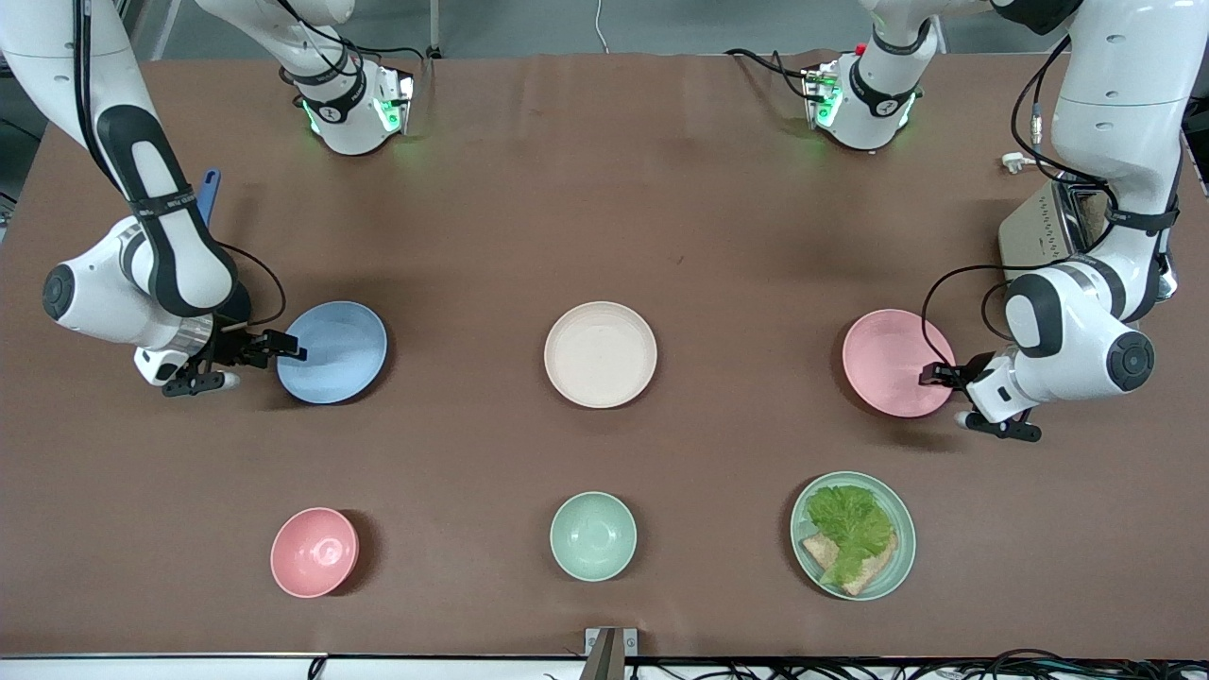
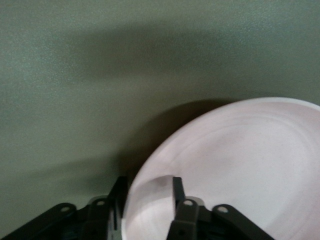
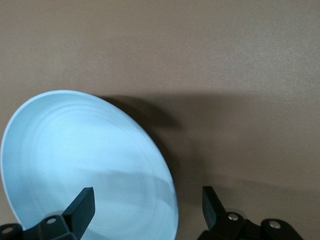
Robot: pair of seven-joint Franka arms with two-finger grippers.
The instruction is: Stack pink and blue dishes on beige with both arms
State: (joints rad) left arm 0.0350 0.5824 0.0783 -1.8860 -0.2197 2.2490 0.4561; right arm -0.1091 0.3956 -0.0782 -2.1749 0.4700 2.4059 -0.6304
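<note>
The cream-beige plate (image 1: 601, 354) lies at the table's middle. Toward the right arm's end lies the light blue plate (image 1: 335, 351) (image 3: 85, 150). My right gripper (image 1: 288, 349) (image 3: 147, 192) stands open at its rim, one finger over the plate's inside and one outside it. Toward the left arm's end is the pale pink plate (image 1: 893, 359) (image 2: 240, 160). My left gripper (image 1: 935, 376) (image 2: 148, 180) is still closing at its rim, with one finger over the inside and the other beyond the outer edge.
Nearer the front camera stand a deep pink bowl (image 1: 315, 552), a mint-green bowl (image 1: 593, 535) and a mint-green plate (image 1: 907, 529) with lettuce and bread. A silver appliance (image 1: 1044, 231) sits beside the left arm. A blue object (image 1: 210, 194) lies by the right arm.
</note>
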